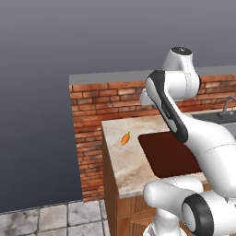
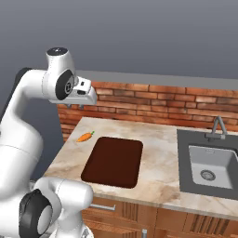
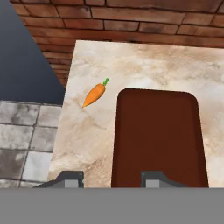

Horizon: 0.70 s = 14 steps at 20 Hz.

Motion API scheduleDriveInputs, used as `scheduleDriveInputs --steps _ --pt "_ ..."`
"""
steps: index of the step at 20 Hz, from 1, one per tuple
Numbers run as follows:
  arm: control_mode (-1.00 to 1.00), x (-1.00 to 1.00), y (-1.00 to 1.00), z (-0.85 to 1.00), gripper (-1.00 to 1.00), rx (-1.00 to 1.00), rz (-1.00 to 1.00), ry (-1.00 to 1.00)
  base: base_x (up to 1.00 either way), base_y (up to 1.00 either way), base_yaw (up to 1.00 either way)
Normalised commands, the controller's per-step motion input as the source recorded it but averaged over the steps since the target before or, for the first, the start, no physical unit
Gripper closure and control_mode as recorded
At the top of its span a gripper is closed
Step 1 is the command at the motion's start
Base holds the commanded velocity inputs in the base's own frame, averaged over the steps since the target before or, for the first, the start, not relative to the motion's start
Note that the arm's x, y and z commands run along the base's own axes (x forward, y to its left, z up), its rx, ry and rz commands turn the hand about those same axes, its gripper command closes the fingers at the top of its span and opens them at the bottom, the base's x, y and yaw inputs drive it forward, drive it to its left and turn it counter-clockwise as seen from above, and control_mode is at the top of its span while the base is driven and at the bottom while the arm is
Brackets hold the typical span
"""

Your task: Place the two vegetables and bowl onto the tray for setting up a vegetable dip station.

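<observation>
dark reddish-brown and bare, the tray (image 3: 157,138) lies flat on the marble counter (image 3: 144,65), nearest to the gripper (image 3: 111,178). in the hand view the two dark finger tips stand apart at the bottom edge, with nothing between them; one sits over the counter beside the tray's near corner, the other over the tray itself. the hand hangs high above the surface, well apart from everything on it.

just beyond the tray's left edge, near but not touching it, lies the small orange carrot (image 3: 95,94), its green top pointing towards the brick wall (image 3: 131,26) at the back.

judging by the bare tray, the task is at its first step: fetching the carrot. the next move likely calls for lowering the open hand over the carrot, turning the fingers to straddle its narrow body, then closing gently, since it is small and tapered and could slip.

the right base view adds what the hand view lacks: a steel sink (image 2: 210,163) with a tap, set into the counter well to the right of the tray. the left base view shows the carrot (image 1: 125,138) near the counter's far left corner, with the arm covering part of the tray.
</observation>
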Motion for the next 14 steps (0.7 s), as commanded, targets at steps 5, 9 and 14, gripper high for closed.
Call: scheduleDriveInputs --steps 5,9,14 --pt "-1.00 0.18 0.08 0.00 -1.00 0.00 -0.01 0.00 0.00 0.00 0.00" --pt "-1.00 0.56 0.38 -0.06 -1.00 0.00 -0.05 -0.01 0.00 0.00 0.00" --pt "-1.00 0.70 0.41 -0.19 -1.00 0.00 -0.06 0.00 0.00 0.00 0.00"
